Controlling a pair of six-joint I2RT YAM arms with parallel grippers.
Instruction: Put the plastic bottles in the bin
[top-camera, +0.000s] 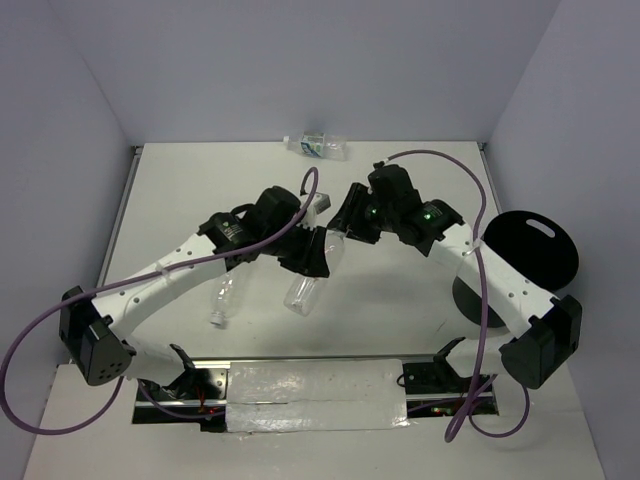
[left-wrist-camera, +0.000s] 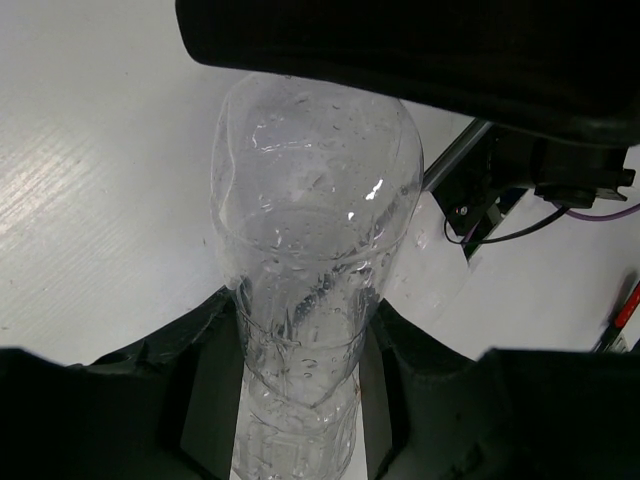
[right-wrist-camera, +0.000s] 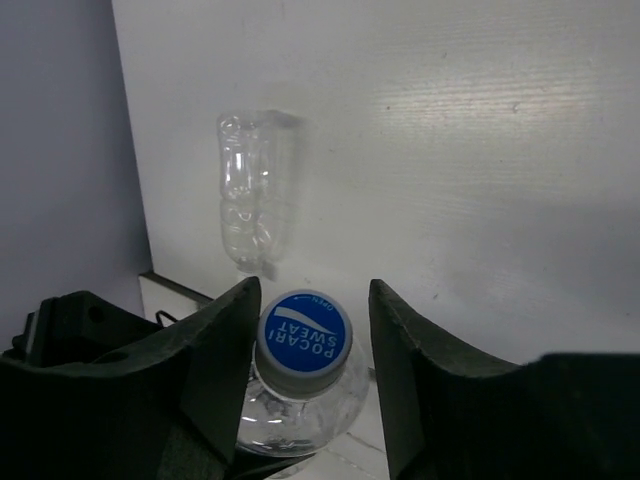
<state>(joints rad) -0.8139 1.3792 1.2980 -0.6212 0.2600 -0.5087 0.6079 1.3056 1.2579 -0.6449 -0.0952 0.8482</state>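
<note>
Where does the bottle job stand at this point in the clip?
Done: nothing visibly; four bottles are outside the bin, whose lid looks on. In hand: left end effector grips a clear bottle; right end effector straddles a blue-capped bottle, grip unclear. Remaining: a loose bottle and the labelled bottle at the far edge.

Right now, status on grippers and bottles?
Left gripper shut on clear bottle. Right gripper open around blue-topped cap. Loose bottle and labelled bottle untouched. Bin part-hidden, lid beside it.
</note>
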